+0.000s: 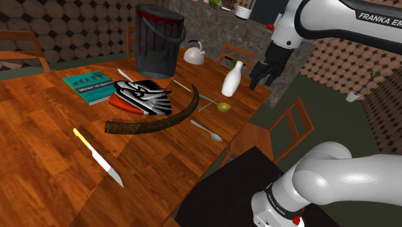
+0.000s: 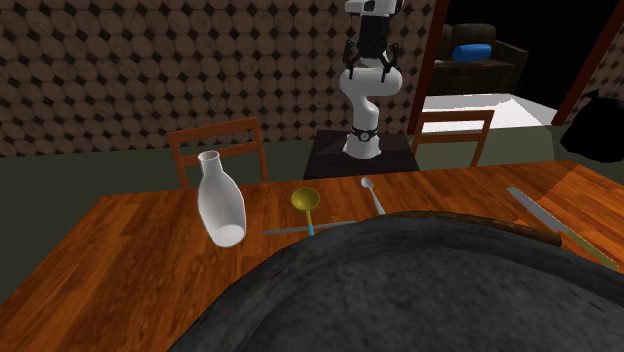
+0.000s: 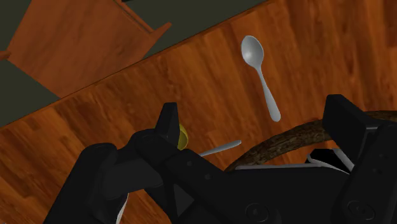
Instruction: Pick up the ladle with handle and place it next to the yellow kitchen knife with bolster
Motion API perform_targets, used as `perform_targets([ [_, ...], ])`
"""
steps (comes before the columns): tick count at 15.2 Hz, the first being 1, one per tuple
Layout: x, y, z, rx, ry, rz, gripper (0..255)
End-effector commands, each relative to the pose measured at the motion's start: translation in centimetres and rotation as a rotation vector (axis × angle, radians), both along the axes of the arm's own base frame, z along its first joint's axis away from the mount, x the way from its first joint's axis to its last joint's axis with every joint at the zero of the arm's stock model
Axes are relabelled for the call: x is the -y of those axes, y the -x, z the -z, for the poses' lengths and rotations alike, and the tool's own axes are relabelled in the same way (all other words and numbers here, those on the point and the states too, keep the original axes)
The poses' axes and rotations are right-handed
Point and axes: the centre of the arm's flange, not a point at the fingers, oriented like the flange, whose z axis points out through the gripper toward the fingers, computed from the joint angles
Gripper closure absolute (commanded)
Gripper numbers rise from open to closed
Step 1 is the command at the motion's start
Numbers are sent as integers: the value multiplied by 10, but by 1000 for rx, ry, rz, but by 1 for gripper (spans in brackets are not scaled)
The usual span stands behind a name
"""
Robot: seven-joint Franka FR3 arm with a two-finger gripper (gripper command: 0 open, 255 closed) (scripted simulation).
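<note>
The ladle [image 1: 223, 107] has a small olive-yellow bowl and a thin teal-blue and yellow handle. It lies flat on the wooden table [image 1: 38, 129], beside a white bottle-shaped vase [image 1: 232, 79]. The knife [image 1: 96, 157], with a yellow handle and pale blade, lies far off toward the shoulder view's lower left. My gripper [image 1: 261, 82] hangs open above the table's edge, to the right of the vase and higher than the ladle. In the wrist view the fingers [image 3: 168, 124] stand wide apart with nothing between them, and the ladle's bowl [image 3: 183, 137] peeks out beside one finger. The second exterior view has the ladle [image 2: 305, 199] mid-table.
A grey spoon [image 1: 207, 131] lies near the ladle. A curved dark brown strip [image 1: 154, 122], a zebra-striped object [image 1: 145, 95] and a teal book [image 1: 90, 87] occupy the middle. A dark bucket [image 1: 158, 40] and a kettle [image 1: 195, 53] stand behind. Wooden chairs [image 1: 287, 129] line the table's edge.
</note>
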Motion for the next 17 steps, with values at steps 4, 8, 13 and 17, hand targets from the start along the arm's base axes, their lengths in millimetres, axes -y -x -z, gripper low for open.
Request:
perform_targets([
  [4, 23, -26, 24, -11, -21, -33, 0],
  [8, 52, -61, 57, -25, -50, -77, 0],
  [13, 85, -105, 101, -43, -86, -133, 0],
  [17, 108, -142, 137, -57, -114, -177, 0],
])
